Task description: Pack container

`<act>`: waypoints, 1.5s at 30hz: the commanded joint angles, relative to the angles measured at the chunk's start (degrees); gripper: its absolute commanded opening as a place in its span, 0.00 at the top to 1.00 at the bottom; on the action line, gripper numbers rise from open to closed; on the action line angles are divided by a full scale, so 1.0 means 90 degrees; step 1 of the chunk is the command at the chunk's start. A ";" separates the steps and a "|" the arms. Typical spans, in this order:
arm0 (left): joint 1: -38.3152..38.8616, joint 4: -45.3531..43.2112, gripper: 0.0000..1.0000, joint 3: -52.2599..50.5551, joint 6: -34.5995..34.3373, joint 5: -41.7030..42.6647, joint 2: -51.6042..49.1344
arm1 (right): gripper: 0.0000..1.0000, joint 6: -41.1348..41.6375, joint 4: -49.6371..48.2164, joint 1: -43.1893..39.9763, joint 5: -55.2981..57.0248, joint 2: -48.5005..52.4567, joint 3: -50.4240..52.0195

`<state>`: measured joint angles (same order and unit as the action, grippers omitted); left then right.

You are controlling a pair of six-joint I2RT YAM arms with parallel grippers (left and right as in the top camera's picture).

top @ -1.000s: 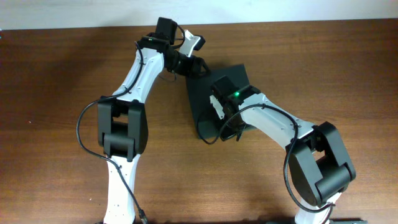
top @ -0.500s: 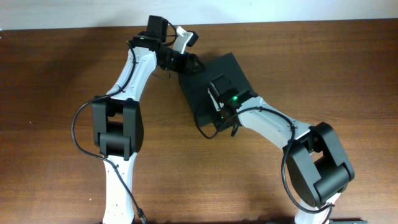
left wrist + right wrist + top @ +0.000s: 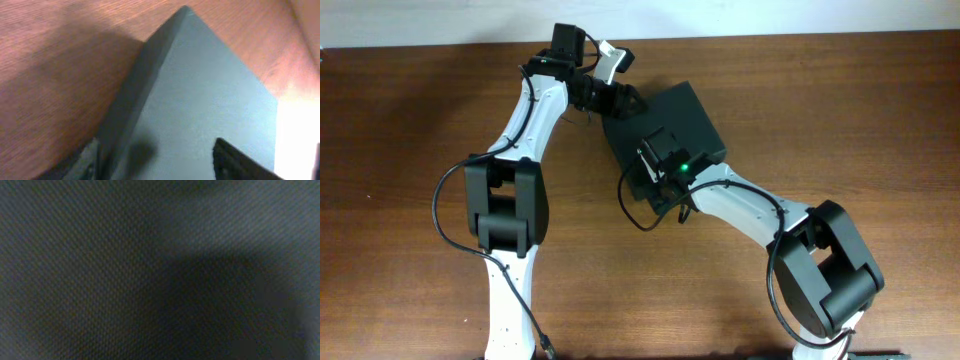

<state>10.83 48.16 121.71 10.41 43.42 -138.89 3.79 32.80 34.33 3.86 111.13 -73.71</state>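
Note:
The container (image 3: 692, 120) is a dark matte rectangular box lying flat on the wooden table, its top closed. It fills the left wrist view (image 3: 210, 95), one corner pointing away. My left gripper (image 3: 618, 100) is at the box's far left corner. Its fingers (image 3: 155, 162) are spread, one beside the side wall and one over the top. My right gripper (image 3: 652, 160) is pressed down over the box's near left part. The right wrist view shows only dark textured box surface (image 3: 100, 255), and the fingers are hidden.
Bare brown table (image 3: 840, 110) lies all round the box. A pale wall strip runs along the far table edge (image 3: 770, 15). The right arm's cable loops over the box's near left edge (image 3: 638, 205).
The box has slid left and away and turned a little. Both grippers have moved left with it.

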 commanded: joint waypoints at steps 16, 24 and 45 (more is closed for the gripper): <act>-0.1671 0.1634 0.25 0.2057 -0.1372 -0.0529 -0.0032 | 0.96 0.0027 0.1275 -0.2271 -0.0068 -0.1309 -0.2305; -0.1486 0.2897 0.25 0.2521 -0.1353 -0.1732 -0.0032 | 0.96 0.0374 0.1525 -0.3201 -0.1613 -0.0092 -0.2174; -0.1484 0.3453 0.24 0.2521 -0.1350 -0.3203 -0.0032 | 0.96 0.0612 0.1923 -0.2198 -0.2409 0.1049 -0.2181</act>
<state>-2.04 78.30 143.55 -1.58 18.63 -138.91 9.06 48.31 12.16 -15.29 120.51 -93.41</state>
